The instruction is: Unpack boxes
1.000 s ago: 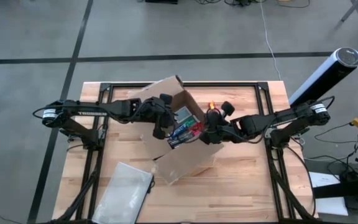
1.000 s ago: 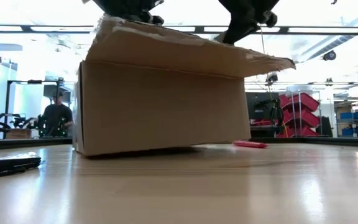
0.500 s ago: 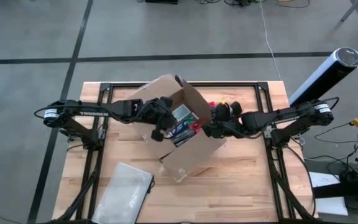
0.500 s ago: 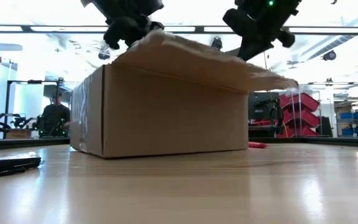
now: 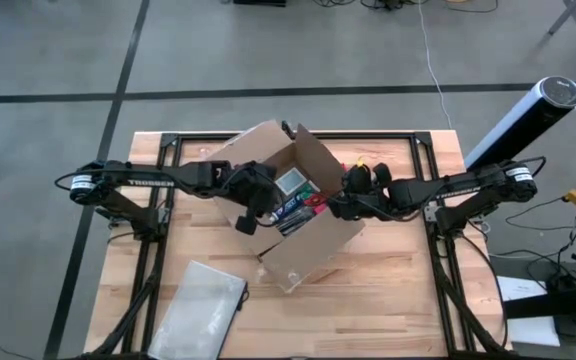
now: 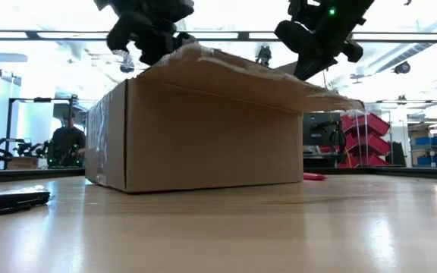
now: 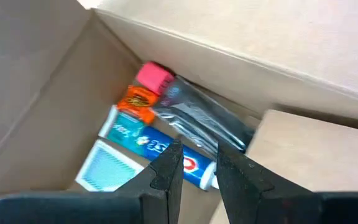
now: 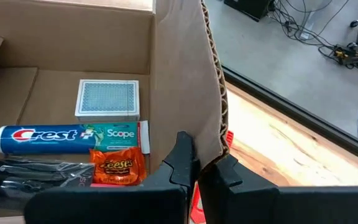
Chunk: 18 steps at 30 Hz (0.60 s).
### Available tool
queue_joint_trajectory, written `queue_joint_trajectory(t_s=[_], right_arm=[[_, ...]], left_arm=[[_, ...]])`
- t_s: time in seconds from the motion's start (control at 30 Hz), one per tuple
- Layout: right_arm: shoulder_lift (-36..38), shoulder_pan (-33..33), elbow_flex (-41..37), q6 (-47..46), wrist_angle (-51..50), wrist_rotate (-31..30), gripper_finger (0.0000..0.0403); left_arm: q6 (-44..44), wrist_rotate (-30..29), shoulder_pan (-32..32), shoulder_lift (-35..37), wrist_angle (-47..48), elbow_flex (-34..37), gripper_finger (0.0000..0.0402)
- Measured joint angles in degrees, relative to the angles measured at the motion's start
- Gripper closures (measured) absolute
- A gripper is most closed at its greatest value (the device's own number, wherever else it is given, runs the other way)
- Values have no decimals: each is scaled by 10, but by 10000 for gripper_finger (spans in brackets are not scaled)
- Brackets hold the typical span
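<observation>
Near edge of table [image 5: 388,300]: flat pouch [image 5: 200,306], untouched. Mid-table I see cardboard box [image 5: 313,255] open, angled, same pose as half second ago; a second ago it sat more tilted. Inside I read "Crest" and "Scope" on toothpaste [image 8: 61,135], "Reese's" on orange candy pack [image 8: 118,167], blue card deck [image 8: 107,98] beside. Right gripper [image 8: 199,163] pinched tight on box flap edge, holding since. Left gripper [image 7: 194,163] over box interior, fingers at narrow gap, nothing between; has drawn back slightly toward box's left wall.
</observation>
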<state>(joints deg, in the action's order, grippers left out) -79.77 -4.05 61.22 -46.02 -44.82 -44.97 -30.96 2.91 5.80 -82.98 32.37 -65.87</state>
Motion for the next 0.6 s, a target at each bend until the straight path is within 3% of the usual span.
queue_joint_trajectory(t_s=[0.33, 0.6], right_arm=[[-4, 53, -71, -11, 4, 60, 402], [-2, 64, -110, 17, 62, 90, 402]], left_arm=[[6, 11, 0, 0, 10, 0, 323], [6, 11, 0, 0, 6, 0, 323]])
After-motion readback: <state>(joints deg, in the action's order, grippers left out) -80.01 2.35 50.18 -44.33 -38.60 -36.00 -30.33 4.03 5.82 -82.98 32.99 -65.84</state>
